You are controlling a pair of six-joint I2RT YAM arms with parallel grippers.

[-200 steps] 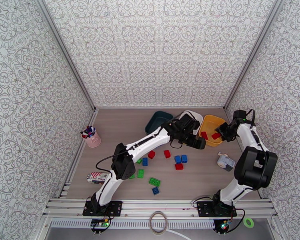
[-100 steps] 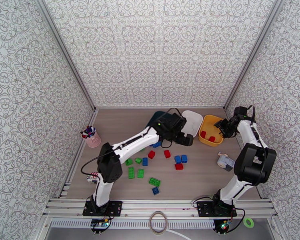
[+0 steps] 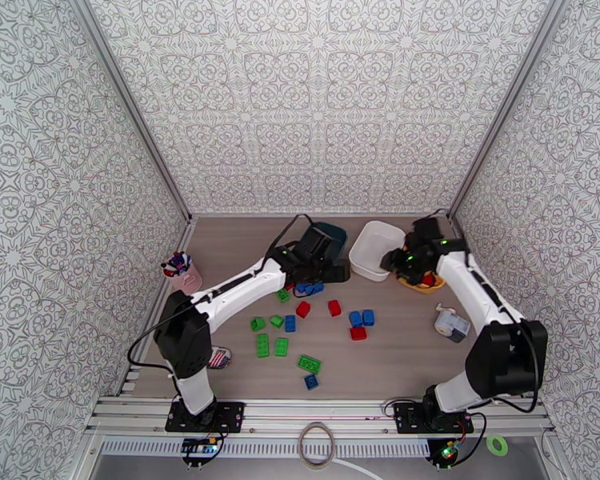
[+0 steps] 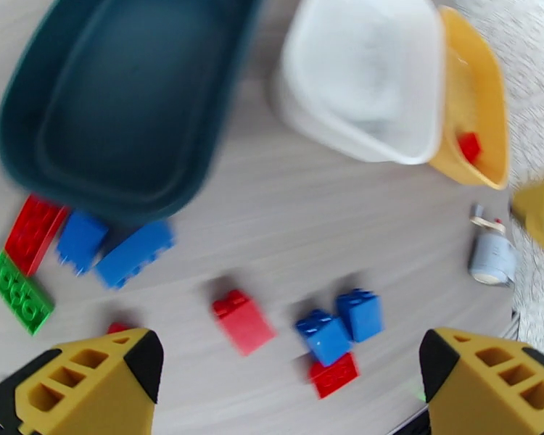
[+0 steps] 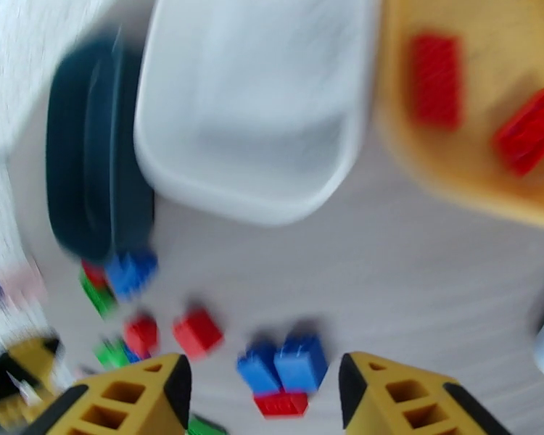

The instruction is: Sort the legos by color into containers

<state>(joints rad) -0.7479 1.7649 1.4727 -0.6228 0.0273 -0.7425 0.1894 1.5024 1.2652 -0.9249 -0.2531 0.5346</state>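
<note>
Top external: striped pouch (image 3: 218, 358) txt illegible, near green legos (image 3: 262, 346).

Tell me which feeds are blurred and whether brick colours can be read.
Top external: sharp, evenly lit. Left wrist: mild motion blur, the dark teal bin smeared at its edges, brick colours clear. Right wrist: heaviest blur, white bin and yellow bin smeared, its red bricks readable.

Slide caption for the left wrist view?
Open left gripper over scattered legos; teal bin, white bin, and yellow bin holding a red brick beyond.
</note>
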